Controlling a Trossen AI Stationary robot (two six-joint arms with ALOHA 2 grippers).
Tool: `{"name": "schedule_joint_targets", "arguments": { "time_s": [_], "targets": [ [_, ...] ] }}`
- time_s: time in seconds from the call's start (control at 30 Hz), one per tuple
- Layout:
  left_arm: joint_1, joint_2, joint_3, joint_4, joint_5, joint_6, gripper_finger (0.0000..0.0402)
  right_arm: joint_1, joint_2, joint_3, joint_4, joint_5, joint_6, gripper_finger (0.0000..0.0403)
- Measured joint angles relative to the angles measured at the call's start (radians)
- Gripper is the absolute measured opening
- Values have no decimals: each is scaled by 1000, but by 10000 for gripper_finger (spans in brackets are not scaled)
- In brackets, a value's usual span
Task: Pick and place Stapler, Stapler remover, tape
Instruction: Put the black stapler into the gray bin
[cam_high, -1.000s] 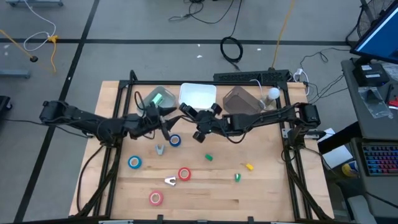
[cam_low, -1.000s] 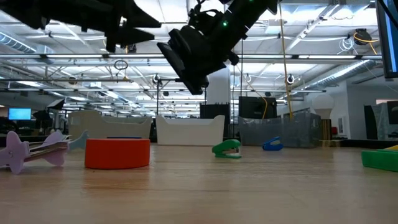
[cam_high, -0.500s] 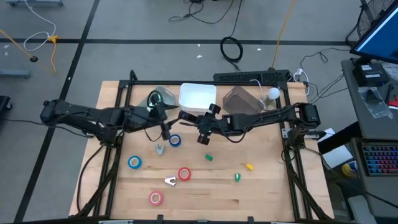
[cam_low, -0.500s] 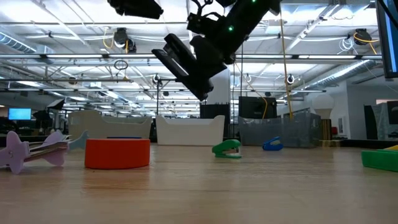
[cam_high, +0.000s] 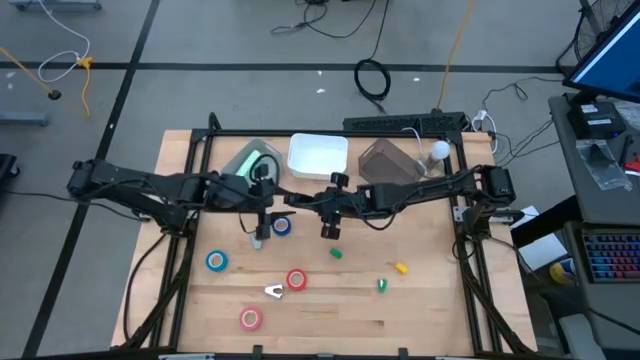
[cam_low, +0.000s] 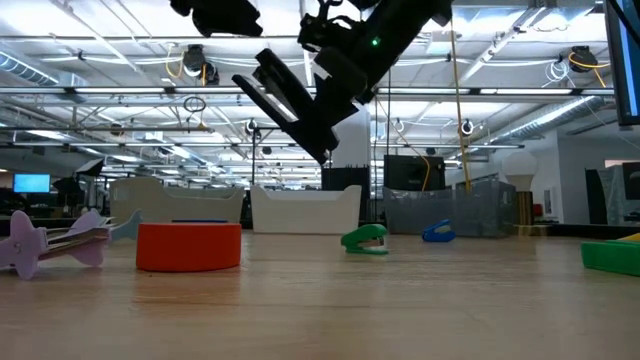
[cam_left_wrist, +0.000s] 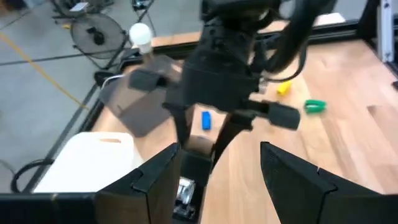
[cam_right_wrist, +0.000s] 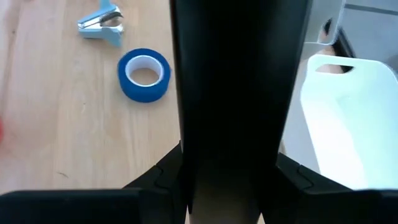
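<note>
Hovering over the middle of the wooden table (cam_high: 430, 310), the right gripper (cam_high: 331, 212) pinches a long black stapler (cam_low: 285, 110) that hangs tilted in the air, while the left gripper (cam_high: 262, 214) waits just beside it, fingers spread and empty. One blue tape roll (cam_high: 282, 226) lies on the wood between the two grippers. Another blue roll (cam_high: 216, 261), a red roll (cam_high: 296, 280) and a pink roll (cam_high: 250, 318) lie well apart from both, with a stapler remover (cam_high: 273, 291) just beside the red one.
</note>
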Motion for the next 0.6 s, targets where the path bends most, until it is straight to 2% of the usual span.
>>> {"name": "schedule_joint_targets", "arguments": {
  "time_s": [0.3,0.6],
  "targets": [
    [0,62,-1,8,11,1,223,1,0,0,-8,-30,25,129],
    [0,66,-1,23,18,19,223,25,-2,-1,-14,-55,27,129]
  ]
}}
